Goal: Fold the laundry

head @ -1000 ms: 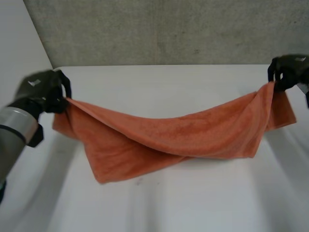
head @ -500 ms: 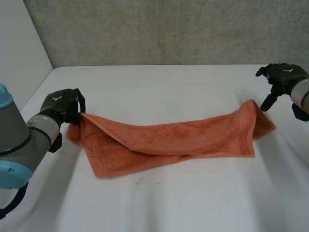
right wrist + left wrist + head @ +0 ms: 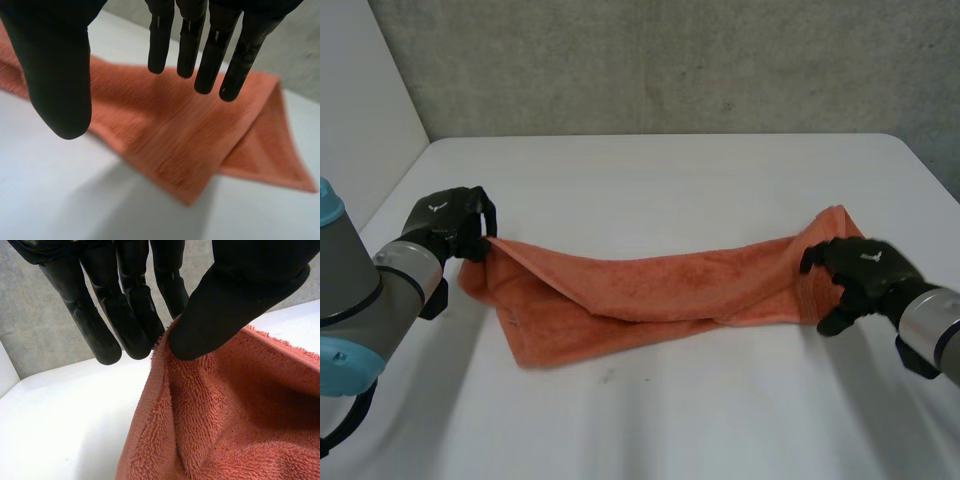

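Two black hands met one orange towel (image 3: 670, 285) in the head view, where we saw it lying crumpled lengthwise on the white table (image 3: 670, 420), with the left hand (image 3: 448, 222) at its left end and the right hand (image 3: 860, 272) over its right end. From the left wrist we saw the thumb (image 3: 220, 315) and fingers (image 3: 131, 325) pinching the towel's edge between them. From the right wrist we saw straight, spread fingers (image 3: 189, 40) over the towel, gripping nothing.
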Available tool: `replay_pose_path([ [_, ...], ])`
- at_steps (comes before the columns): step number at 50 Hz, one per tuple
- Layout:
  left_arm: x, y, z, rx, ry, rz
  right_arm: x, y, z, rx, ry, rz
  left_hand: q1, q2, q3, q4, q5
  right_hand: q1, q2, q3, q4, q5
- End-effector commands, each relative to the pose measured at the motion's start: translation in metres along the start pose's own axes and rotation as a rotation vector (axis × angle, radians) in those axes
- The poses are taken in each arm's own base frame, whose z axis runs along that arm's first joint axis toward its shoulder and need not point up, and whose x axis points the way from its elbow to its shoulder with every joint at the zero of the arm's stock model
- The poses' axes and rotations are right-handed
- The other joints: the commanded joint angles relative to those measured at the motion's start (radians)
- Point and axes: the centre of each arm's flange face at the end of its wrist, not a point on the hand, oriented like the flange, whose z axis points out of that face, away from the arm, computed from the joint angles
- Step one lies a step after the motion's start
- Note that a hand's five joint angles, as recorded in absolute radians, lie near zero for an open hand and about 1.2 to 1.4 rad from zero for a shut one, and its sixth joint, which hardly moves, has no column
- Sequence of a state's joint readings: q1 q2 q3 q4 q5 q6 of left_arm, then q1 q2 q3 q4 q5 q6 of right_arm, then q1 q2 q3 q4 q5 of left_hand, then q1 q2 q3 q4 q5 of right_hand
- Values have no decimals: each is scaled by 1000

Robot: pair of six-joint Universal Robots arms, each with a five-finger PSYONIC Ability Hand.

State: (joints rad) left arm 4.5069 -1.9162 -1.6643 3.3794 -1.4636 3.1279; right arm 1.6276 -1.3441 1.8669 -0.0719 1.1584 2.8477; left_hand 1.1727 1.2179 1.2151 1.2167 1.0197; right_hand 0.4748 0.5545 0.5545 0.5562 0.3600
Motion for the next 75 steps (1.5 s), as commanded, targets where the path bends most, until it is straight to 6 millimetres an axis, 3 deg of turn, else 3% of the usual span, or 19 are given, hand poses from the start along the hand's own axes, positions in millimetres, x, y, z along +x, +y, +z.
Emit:
replay_pose_path([
  [1,-1,0,0,-1,-1,-1,1,24,23,-57,-33,22,224,178,181,180,202,238,159,159,157,179],
  [14,0,1,0,-1,3,0,7,32,45,-61,-37,-25,224,178,181,180,202,268,188,188,186,208],
  [37,0,3,-2,-12,2,-1,-20,30,69,-36,-78,-86,224,178,181,180,202,285,206,206,204,226],
  [65,0,5,-2,-17,3,-2,-24,22,92,-4,-56,-112,224,178,181,180,202,497,417,417,415,437],
  [68,0,5,-2,-17,3,-2,-24,20,94,4,-55,-116,224,178,181,180,202,702,623,623,621,643],
  [69,0,5,-2,-17,3,-2,-23,19,95,8,-48,-117,224,178,181,180,202,919,840,840,838,860],
  [74,0,5,-2,-18,2,-2,-13,2,91,44,13,-122,224,178,181,180,202,921,842,842,840,862],
  [75,0,4,-3,-18,2,-1,-10,-9,86,67,33,-126,224,178,181,180,202,921,842,842,840,862],
])
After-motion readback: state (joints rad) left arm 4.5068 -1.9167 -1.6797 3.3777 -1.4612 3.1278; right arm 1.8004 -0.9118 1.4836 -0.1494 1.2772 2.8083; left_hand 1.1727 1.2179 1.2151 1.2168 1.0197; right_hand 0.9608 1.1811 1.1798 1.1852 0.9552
